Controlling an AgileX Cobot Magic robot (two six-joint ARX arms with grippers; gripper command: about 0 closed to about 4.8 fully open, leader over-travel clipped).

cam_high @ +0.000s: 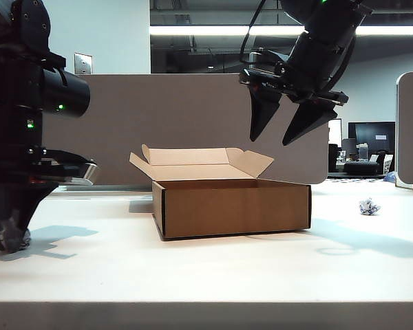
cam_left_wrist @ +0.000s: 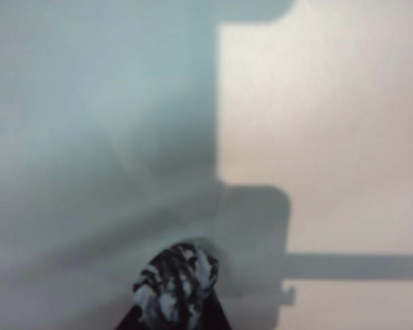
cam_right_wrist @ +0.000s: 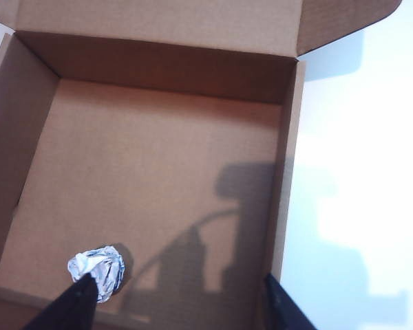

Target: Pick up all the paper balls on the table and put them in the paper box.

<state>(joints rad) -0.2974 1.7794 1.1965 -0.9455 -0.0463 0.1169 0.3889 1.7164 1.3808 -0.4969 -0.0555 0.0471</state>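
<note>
My left gripper (cam_high: 12,237) is down on the white table (cam_high: 193,275) at the far left, its dark fingers closed against both sides of a paper ball (cam_left_wrist: 175,280), a crumpled white wad with dark print. The same ball (cam_high: 18,239) peeks out at the fingertips in the exterior view. My right gripper (cam_high: 272,139) hangs open above the brown paper box (cam_high: 234,206), nothing between its fingers (cam_right_wrist: 79,302). A second paper ball (cam_right_wrist: 96,269) lies on the box floor near one corner. A third paper ball (cam_high: 369,206) rests on the table right of the box.
The box lid and its tan flaps (cam_high: 193,157) stand up behind the box. A grey partition (cam_high: 179,117) runs along the back of the table. The table's pale front edge (cam_high: 206,313) lies close to the camera.
</note>
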